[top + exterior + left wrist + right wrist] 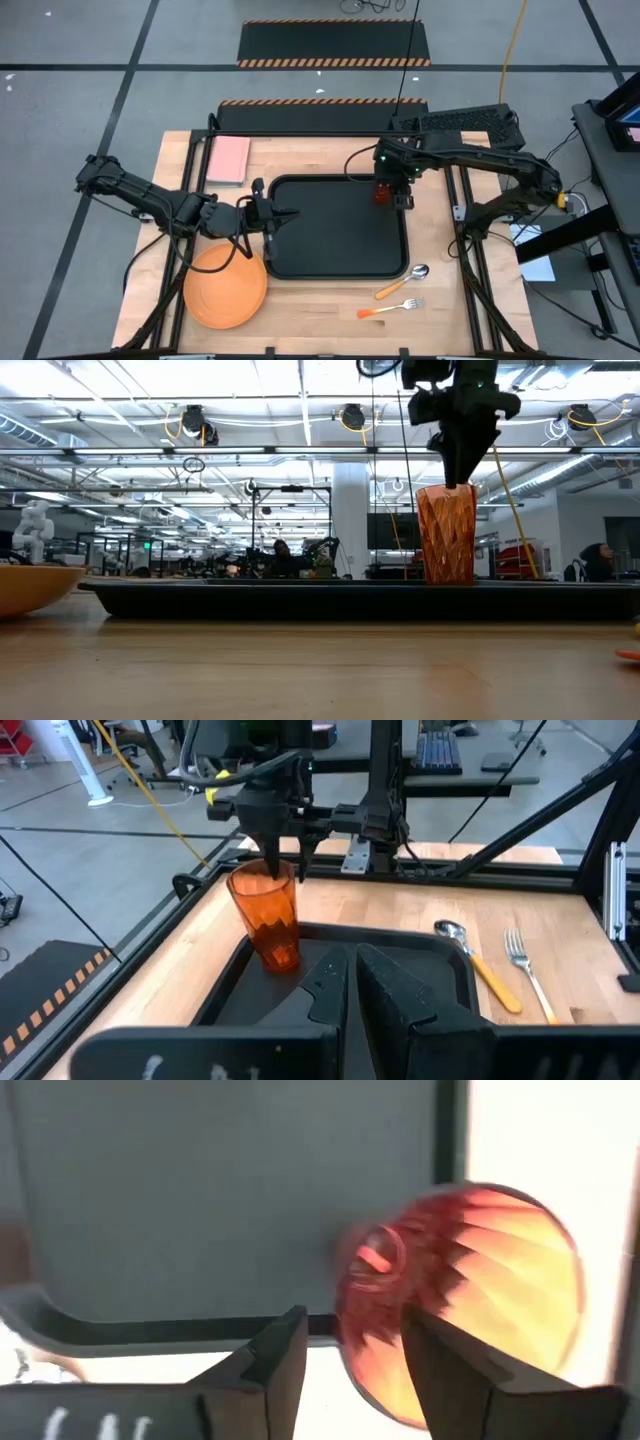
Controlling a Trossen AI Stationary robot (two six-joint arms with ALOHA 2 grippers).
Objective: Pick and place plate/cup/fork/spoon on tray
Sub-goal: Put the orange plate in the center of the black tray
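The translucent orange cup stands upright on its base in the far right corner of the black tray; it also shows in the low view and the left wrist view. My right gripper is open just above it, pointing down. One finger is over the cup's mouth and the other is outside its rim, with a gap showing. My left gripper is shut and empty, over the tray's left rim. The orange plate, the spoon and the fork lie on the table.
A pink pad lies at the table's far left, beyond the tray. The plate lies near-left of the tray, the spoon and fork near-right of it. The tray floor left of the cup is bare. Metal frame rails run along the table's right side.
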